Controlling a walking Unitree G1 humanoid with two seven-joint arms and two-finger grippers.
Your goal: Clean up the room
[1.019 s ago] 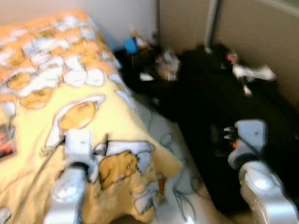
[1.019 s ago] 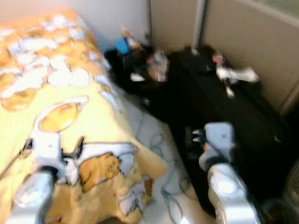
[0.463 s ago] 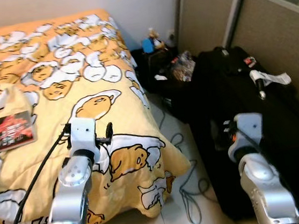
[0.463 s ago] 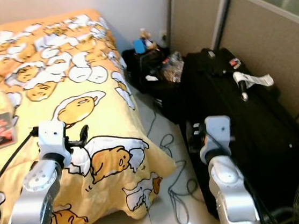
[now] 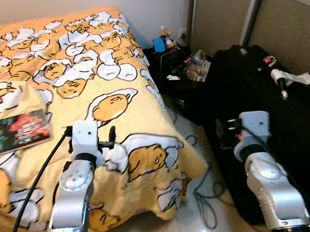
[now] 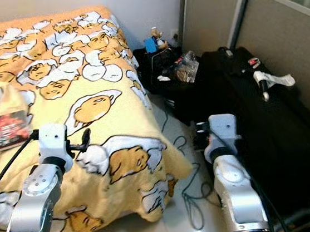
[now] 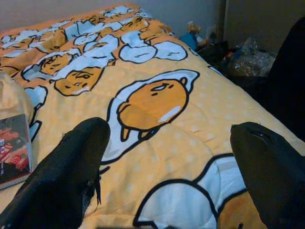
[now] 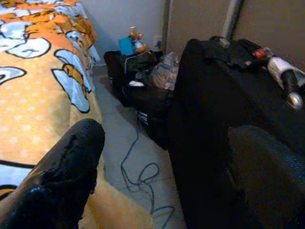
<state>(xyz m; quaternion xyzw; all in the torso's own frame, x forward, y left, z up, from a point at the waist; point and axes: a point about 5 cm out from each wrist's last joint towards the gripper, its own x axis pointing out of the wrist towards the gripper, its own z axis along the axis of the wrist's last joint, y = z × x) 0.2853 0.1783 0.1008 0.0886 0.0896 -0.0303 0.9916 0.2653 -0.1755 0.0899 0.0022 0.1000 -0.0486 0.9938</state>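
Bed (image 5: 81, 57): yellow cartoon blanket; book (image 5: 14, 132) near its left edge.
Floor: black suitcase (image 5: 291, 134) beside bed.
Left gripper (image 7: 167, 171): released, over blanket.
Right gripper (image 8: 167, 167): released, over floor gap.

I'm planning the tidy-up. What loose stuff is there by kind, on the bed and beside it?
Book on the bed: 1
Black suitcase: 1
Cable on the floor: 1
Crinkly plastic bag on the dark heap: 1
Blue box: 1
Small figure: 1
White thing with a black handle: 1
Total: at least 7
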